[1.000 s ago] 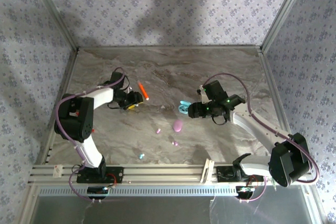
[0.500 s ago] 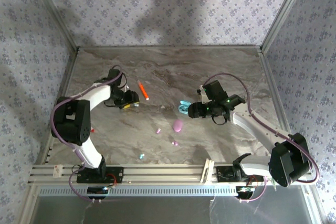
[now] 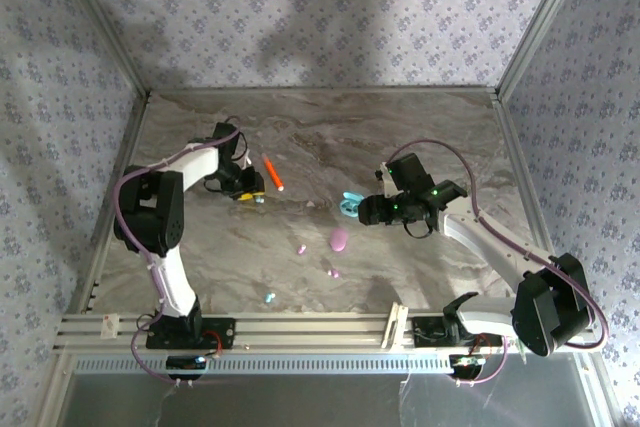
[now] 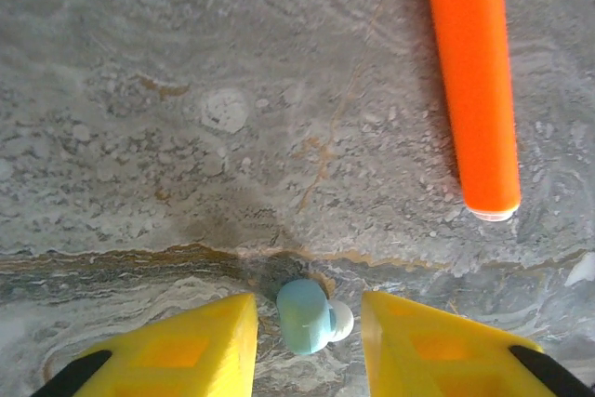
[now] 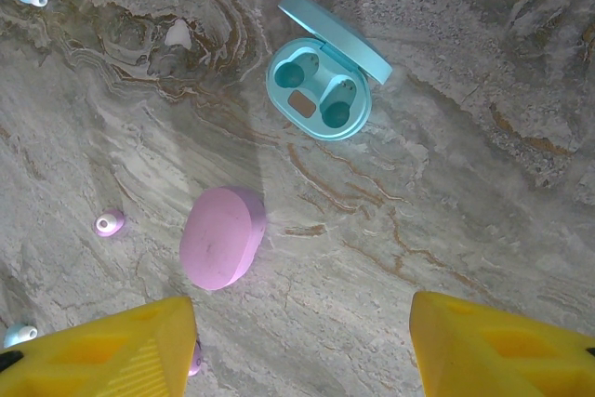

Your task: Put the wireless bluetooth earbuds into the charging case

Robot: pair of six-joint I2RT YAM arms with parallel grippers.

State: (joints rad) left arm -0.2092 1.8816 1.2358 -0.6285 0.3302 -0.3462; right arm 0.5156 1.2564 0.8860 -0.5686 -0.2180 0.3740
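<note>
A pale cyan earbud (image 4: 307, 315) lies on the marble between the yellow fingers of my left gripper (image 4: 307, 327), which is open; a gap shows on each side of the bud. From above, that left gripper (image 3: 251, 192) sits just left of the orange stick. The cyan charging case (image 5: 321, 90) lies open with both sockets empty, ahead of my open right gripper (image 5: 302, 341). The pink case (image 5: 221, 236) is shut. One pink earbud (image 5: 109, 223) lies left of it, another (image 5: 195, 360) peeks from behind my right gripper's left finger. A second cyan earbud (image 3: 268, 297) lies near the front.
An orange pen-like stick (image 4: 474, 81) lies just ahead and to the right of the left gripper's fingers. Aluminium frame rails and patterned walls border the marble table (image 3: 420, 127). My right gripper (image 3: 365, 211) hovers beside the cyan case (image 3: 349, 205).
The left arm has swung its elbow inward and its gripper has shifted slightly back and left beside the orange stick. The right arm and the cases have not moved.
</note>
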